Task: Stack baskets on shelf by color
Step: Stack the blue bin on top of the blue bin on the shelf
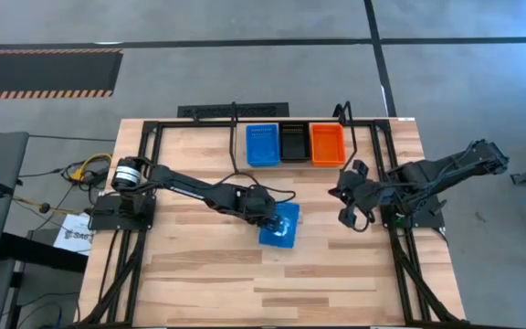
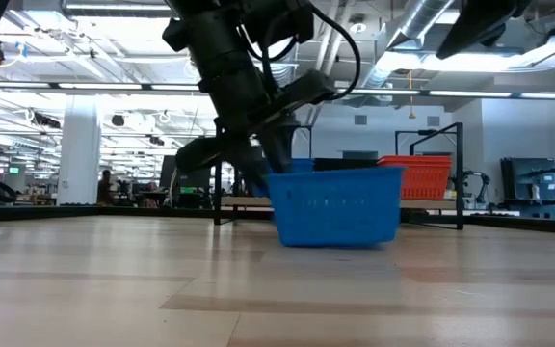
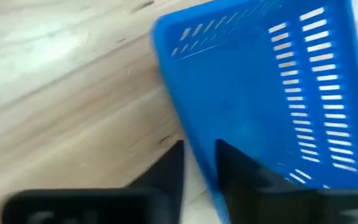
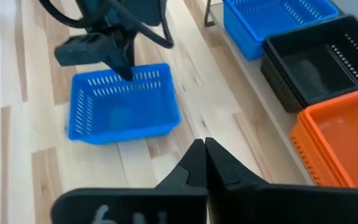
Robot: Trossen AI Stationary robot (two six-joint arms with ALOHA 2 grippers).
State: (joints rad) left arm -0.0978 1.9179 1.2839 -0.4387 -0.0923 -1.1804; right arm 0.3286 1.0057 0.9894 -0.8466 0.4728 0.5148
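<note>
left gripper (image 1: 270, 222): fingers astride left wall of loose blue slotted plastic basket (image 1: 281, 226), mid-table, pinching it | light wooden shelf (image 1: 363, 137): far side, beyond basket | right gripper (image 1: 348, 217): pressed together, idle

Open plank all across the near half of table (image 1: 199, 292), wide room there for either arm. Mid-table blocked by loose blue basket (image 1: 279, 226) w/ left gripper (image 1: 269, 219) on its rim, one finger inside the wall, one outside; left arm lies diagonally across the table's left-centre, barring that route. Far edge: shelf (image 1: 354, 155) carries blue (image 1: 263, 144), black (image 1: 293, 143), orange (image 1: 327, 144) baskets side by side, touching, no gap btwn them. Shelf's upright end loops stand at both ends. Bare wood strip btwn shelf row and loose basket is passable. Right gripper (image 1: 347, 217), fingers together, hangs just right of that strip, clear of the basket.
</note>
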